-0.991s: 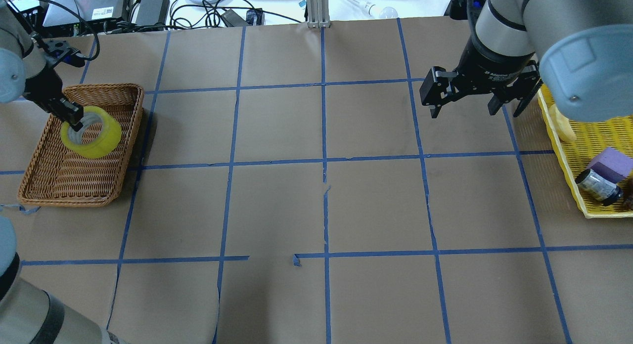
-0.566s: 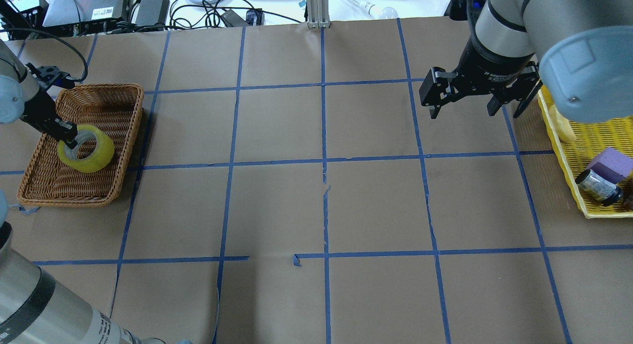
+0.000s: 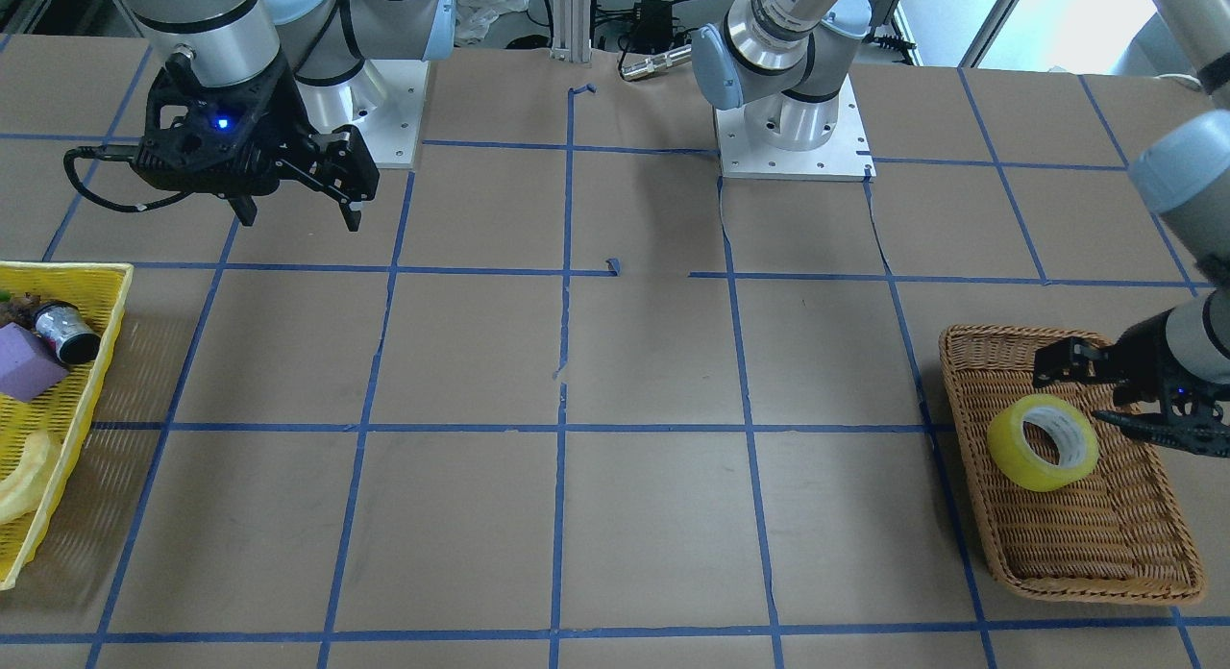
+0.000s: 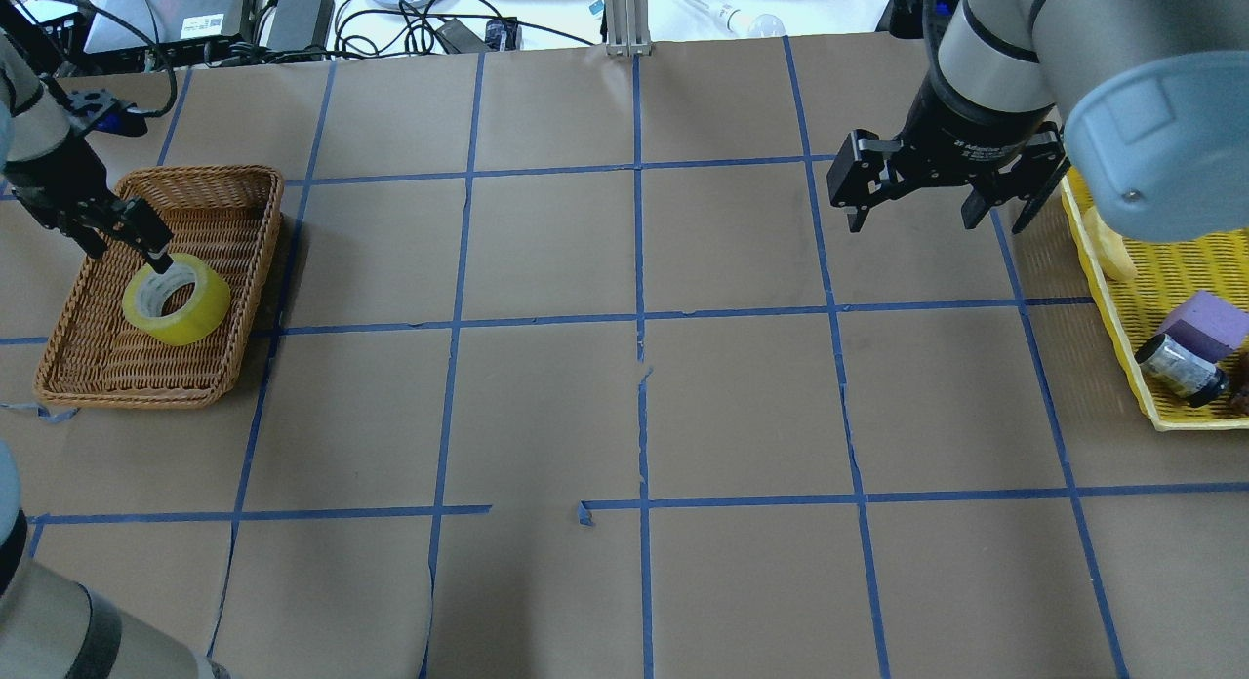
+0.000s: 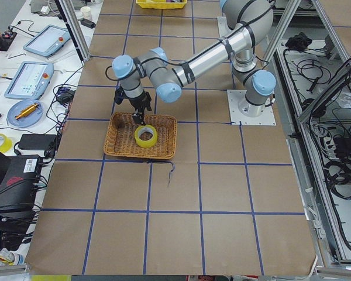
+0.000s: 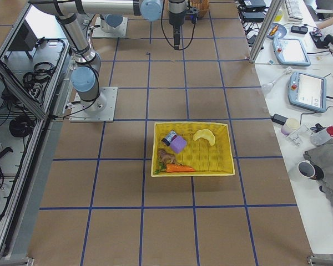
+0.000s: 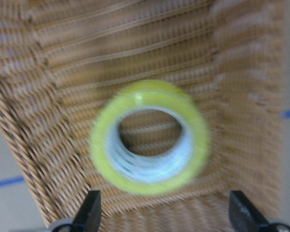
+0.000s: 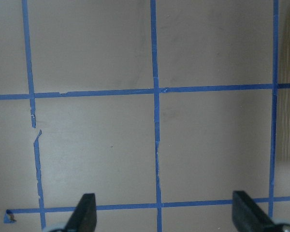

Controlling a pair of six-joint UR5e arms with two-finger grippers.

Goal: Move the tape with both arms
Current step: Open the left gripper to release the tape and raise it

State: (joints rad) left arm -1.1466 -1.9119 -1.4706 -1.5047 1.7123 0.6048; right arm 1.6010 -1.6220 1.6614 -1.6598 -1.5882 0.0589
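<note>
The yellow tape (image 4: 200,310) lies in the brown wicker basket (image 4: 263,186) at the table's left, flat, with its core facing up. It also shows in the front view (image 3: 1009,448), the left side view (image 5: 145,136) and the left wrist view (image 7: 99,145). My left gripper (image 4: 122,245) is open, just above and beside the tape, not holding it; it also shows in the front view (image 3: 1105,397) and the left wrist view (image 7: 165,215). My right gripper (image 4: 937,206) is open and empty, hovering over the table at the far right (image 3: 298,208), with only paper and blue lines below it (image 8: 164,215).
A yellow mesh tray (image 4: 1171,269) at the right edge holds a purple block (image 4: 1205,323), a dark can (image 4: 1181,367) and a pale banana-like piece (image 4: 1112,250). Brown paper with blue tape lines (image 4: 639,318) covers the table. Cables and devices lie beyond the far edge.
My left gripper lowered the tape into the basket, opened and drew back a little. The tape now rests free in the basket. The right arm has not moved.
</note>
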